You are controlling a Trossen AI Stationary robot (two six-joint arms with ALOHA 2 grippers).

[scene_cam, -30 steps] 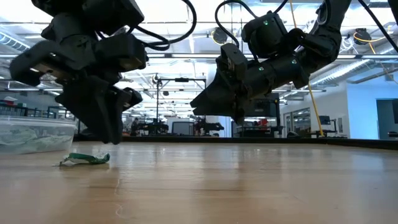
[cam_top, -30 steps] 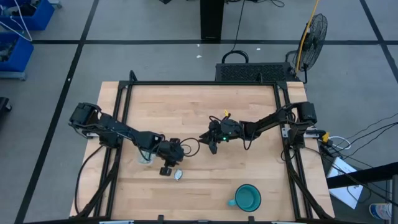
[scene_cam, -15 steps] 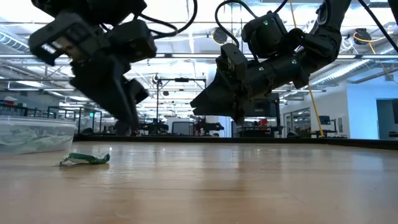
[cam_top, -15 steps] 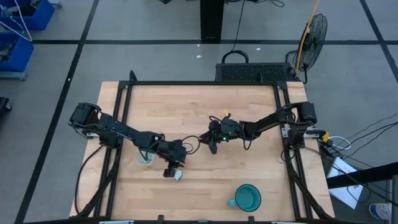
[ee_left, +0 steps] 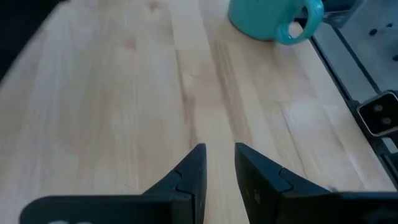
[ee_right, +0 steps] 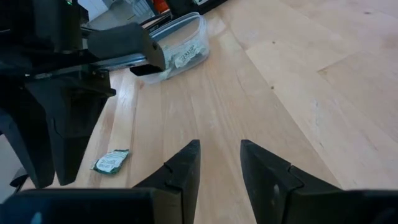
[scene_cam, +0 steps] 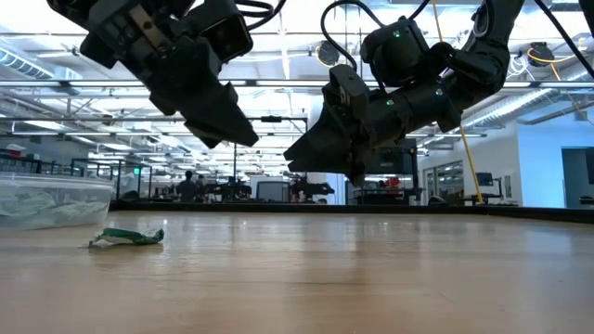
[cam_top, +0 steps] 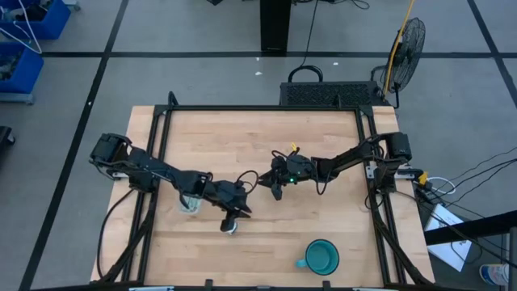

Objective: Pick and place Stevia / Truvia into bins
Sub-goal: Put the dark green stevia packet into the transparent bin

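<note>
- Hovering above the sachet [ee_right: 111,162], left gripper [ee_left: 217,163] is raised off the table [cam_top: 266,145], fingers slightly apart, nothing between them.
- Sachet lies flat on the wood near the clear tub [ee_right: 177,53], outside it.
- Tub holds several sachets, next to the left arm.
- Right gripper [ee_right: 219,160] waits past the sachet toward table centre, fingers apart, empty.
- Teal mug [cam_top: 321,257] stands well apart from the sachet.

One crumpled green and white sachet [scene_cam: 127,237] lies flat on the wooden bench [scene_cam: 353,274], left of its middle. Just beside it stands the clear tub [scene_cam: 51,201] with pale sachets inside. The left pincer [scene_cam: 223,121] and the right pincer [scene_cam: 320,148] hang above the bench, touching nothing.
</note>
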